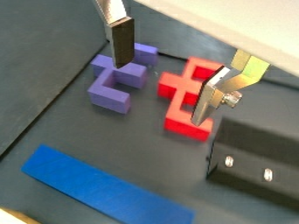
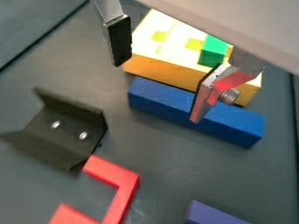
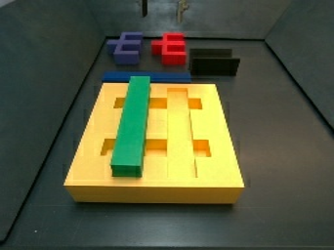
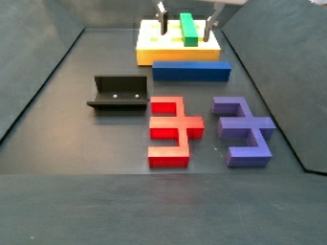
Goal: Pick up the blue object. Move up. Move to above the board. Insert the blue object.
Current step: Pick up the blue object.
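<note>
The blue object (image 4: 192,70) is a long deep-blue bar lying flat on the dark floor along the board's edge; it shows in both wrist views (image 1: 105,188) (image 2: 163,101) and, partly hidden behind the board, in a side view (image 3: 137,76). The board (image 3: 222,137) is a large yellow grooved block, also seen in the views (image 4: 156,43) (image 2: 163,44), with a green bar (image 3: 133,122) lying in one groove. My gripper (image 1: 163,70) (image 2: 163,68) hangs high above the floor, open and empty. In the side views only its fingertips show at the top edge (image 3: 164,10) (image 4: 185,11).
A purple notched block (image 4: 243,129) (image 1: 117,79) and a red cross-shaped block (image 4: 170,129) (image 1: 187,96) lie side by side on the floor. The fixture (image 4: 118,94) (image 3: 216,62) (image 2: 59,131) stands beside them. Grey walls enclose the floor.
</note>
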Available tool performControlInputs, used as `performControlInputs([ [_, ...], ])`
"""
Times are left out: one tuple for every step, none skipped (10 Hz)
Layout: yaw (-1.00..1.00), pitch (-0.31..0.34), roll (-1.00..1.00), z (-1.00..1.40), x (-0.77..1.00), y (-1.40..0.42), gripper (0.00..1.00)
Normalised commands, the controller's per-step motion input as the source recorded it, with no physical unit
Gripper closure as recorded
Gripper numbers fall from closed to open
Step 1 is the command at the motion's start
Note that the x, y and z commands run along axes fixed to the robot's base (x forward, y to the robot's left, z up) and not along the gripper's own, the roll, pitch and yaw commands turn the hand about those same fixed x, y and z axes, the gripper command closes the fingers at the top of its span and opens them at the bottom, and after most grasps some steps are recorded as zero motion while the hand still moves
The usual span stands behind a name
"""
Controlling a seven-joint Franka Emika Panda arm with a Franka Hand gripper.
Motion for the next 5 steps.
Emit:
performControlInputs([
  [-0.87, -0.063, -0.07, -0.26, 0.00, -0.21, 0.00],
  [-0.88, -0.057, -0.06, -0.25, 0.00, -0.21, 0.00],
  [-0.89, -0.046, -0.06, -0.24, 0.00, -0.20, 0.00],
  [-0.91, -0.040, -0.05, -0.23, 0.00, -0.19, 0.00],
  [-0.94, -0.011, -0.05, -0.20, 0.00, -0.15, 0.00],
])
